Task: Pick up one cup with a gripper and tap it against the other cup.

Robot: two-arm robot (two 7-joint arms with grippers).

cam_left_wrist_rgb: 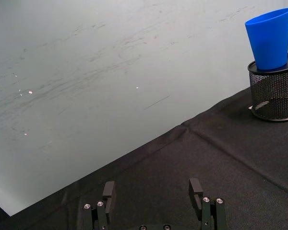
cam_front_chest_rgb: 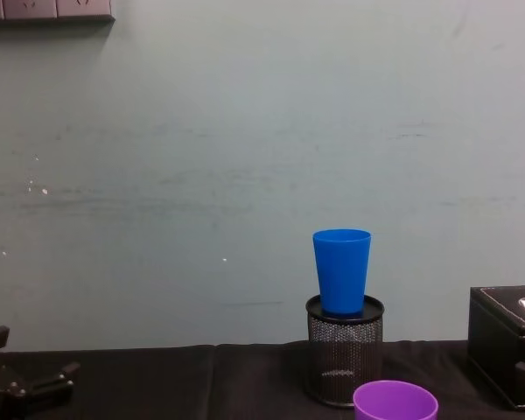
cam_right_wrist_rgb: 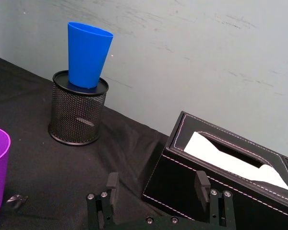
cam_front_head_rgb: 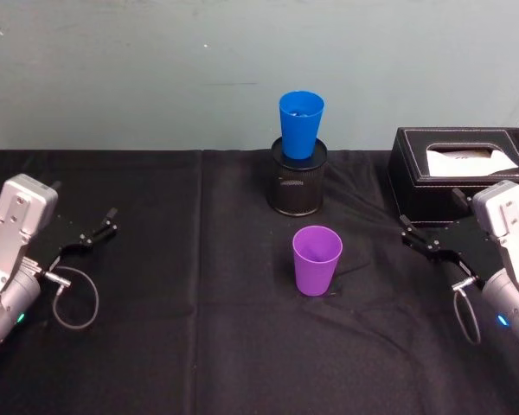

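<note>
Left claw [cam_left_wrist_rgb: 152,191]: low over the desk [cam_front_head_rgb: 199,346] at the robot's far left, fingers spread wide with only black cloth between them — it holds nothing.
Right claw [cam_right_wrist_rgb: 157,186]: low at the robot's far right, fingers likewise spread wide and empty, pointing forward and inward.
Purple cup [cam_front_head_rgb: 317,259]: upright on the desk, mouth up, between the two claws. It is nearer the right claw than the left, off to that claw's left side, and no finger touches it.
Blue cup [cam_front_head_rgb: 301,124]: upright, mouth up, its base seated in the top of the mesh pen holder [cam_front_head_rgb: 297,183]. It lies farther forward of either claw than the purple cup does, well apart from both claws, and stands higher than the purple cup.
Cup to cup: the purple one stands on the side of the holder towards the claws, near the holder but not touching it; the two cups are apart.
Tissue box [cam_right_wrist_rgb: 180,167]: black, with white tissue at its slot, just ahead of the right claw — whether a fingertip touches its front face cannot be told.
Wall [cam_front_chest_rgb: 201,175]: pale grey-green, behind the desk, beyond the holder.
</note>
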